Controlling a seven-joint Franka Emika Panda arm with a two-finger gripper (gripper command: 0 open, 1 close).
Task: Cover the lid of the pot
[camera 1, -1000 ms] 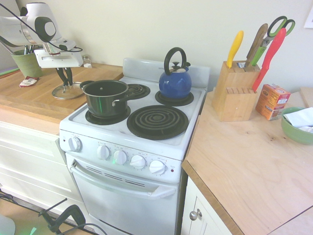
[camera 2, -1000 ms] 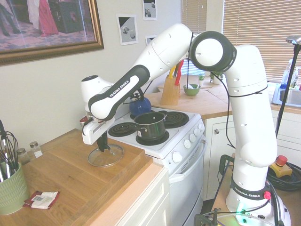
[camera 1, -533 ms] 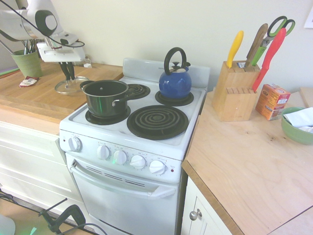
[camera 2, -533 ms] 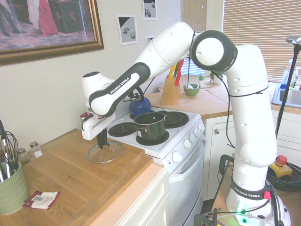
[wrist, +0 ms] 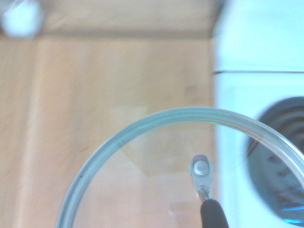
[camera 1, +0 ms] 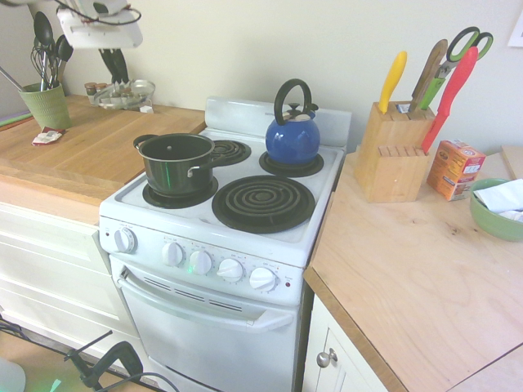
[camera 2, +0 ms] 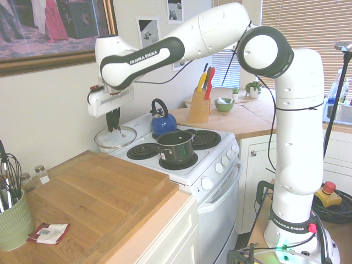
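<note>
The clear glass lid [camera 1: 124,92] with its silver rim hangs in the air over the back of the wooden counter, near the stove's rear left corner. My gripper [camera 1: 113,77] is shut on its centre knob from above. From the other side, the gripper [camera 2: 114,128] holds the lid [camera 2: 115,141] well above counter level. Close up, the lid's rim [wrist: 156,117] curves over wood and the stove's edge. The dark pot [camera 1: 176,161] stands uncovered on the front left burner, and is also seen at the pot [camera 2: 176,147], to the right of the lid and lower.
A blue kettle [camera 1: 292,135] sits on the back right burner. A knife block [camera 1: 392,152], an orange box [camera 1: 454,168] and a green bowl [camera 1: 497,209] stand on the right counter. A green utensil cup [camera 2: 11,220], spice jars [camera 2: 38,175] and a packet [camera 2: 50,232] are on the left counter.
The gripper has risen with the lid, lifting it off the counter and carrying it up and toward the stove. The pot has stayed put.
</note>
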